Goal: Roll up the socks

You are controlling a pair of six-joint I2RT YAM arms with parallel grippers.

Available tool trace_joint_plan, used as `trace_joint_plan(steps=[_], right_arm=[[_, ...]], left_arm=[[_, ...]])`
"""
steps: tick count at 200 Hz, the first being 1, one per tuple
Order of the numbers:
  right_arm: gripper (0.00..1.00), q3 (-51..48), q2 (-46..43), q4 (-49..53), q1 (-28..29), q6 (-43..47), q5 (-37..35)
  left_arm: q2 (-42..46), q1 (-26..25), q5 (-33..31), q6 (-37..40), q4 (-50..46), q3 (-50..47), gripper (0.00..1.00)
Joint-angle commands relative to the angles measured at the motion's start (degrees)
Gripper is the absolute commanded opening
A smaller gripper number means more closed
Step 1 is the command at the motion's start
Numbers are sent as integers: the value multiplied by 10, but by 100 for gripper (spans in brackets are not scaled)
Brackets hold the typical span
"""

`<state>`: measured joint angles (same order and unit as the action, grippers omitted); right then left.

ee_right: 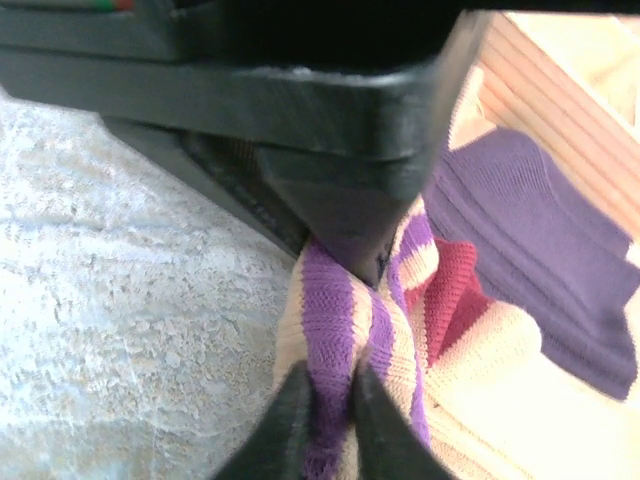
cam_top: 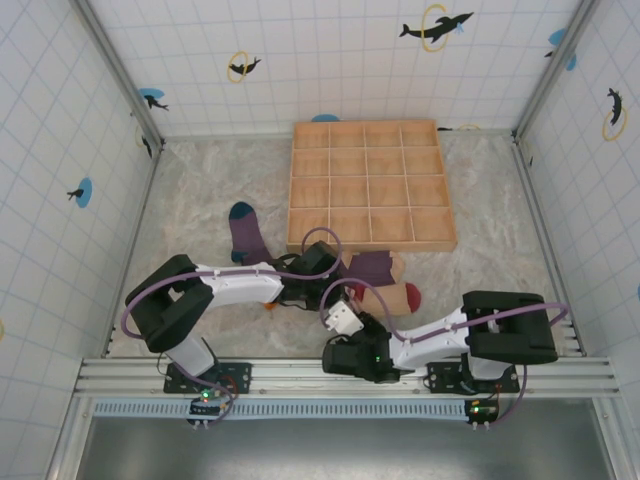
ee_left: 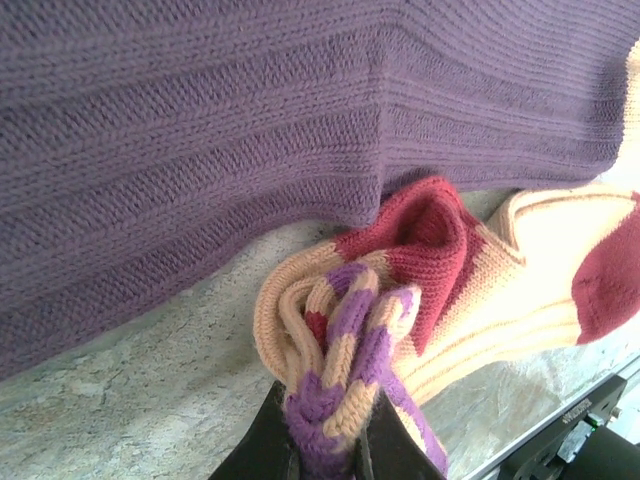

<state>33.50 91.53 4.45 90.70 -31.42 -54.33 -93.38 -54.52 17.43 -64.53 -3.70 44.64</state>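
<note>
Both grippers pinch the same bunched purple-and-tan striped sock cuff, which is folded together with the tan sock and its dark-red parts. My left gripper is shut on that cuff from one side. From the opposite side my right gripper is shut on it too. From above, the left gripper and right gripper meet over the tan sock. The purple sock body lies just behind it. A purple sock with a teal toe lies apart on the left.
A wooden grid tray stands just behind the socks, its near edge close to the purple sock. Tiled walls enclose the marbled table. Bare table lies left of the grippers.
</note>
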Motion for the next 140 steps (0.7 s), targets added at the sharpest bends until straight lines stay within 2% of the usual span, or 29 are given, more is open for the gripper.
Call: trace_joint_plan(steps=[1, 19, 37, 56, 84, 140], right_arm=[[5, -36, -24, 11, -1, -23, 28], [0, -67, -51, -28, -4, -14, 59], [0, -102, -83, -76, -15, 9, 114], [0, -137, -115, -122, -26, 15, 160], [0, -189, -166, -161, -39, 11, 192], [0, -308, -308, -272, -151, -45, 377]], left_arm=[[14, 6, 4, -4, -5, -13, 4], [19, 7, 6, -10, 9, -18, 26], [27, 8, 23, -19, 32, -20, 57], [40, 8, 20, -14, 19, -4, 72], [61, 11, 2, -5, 7, 4, 77], [64, 13, -4, 5, 16, -1, 74]])
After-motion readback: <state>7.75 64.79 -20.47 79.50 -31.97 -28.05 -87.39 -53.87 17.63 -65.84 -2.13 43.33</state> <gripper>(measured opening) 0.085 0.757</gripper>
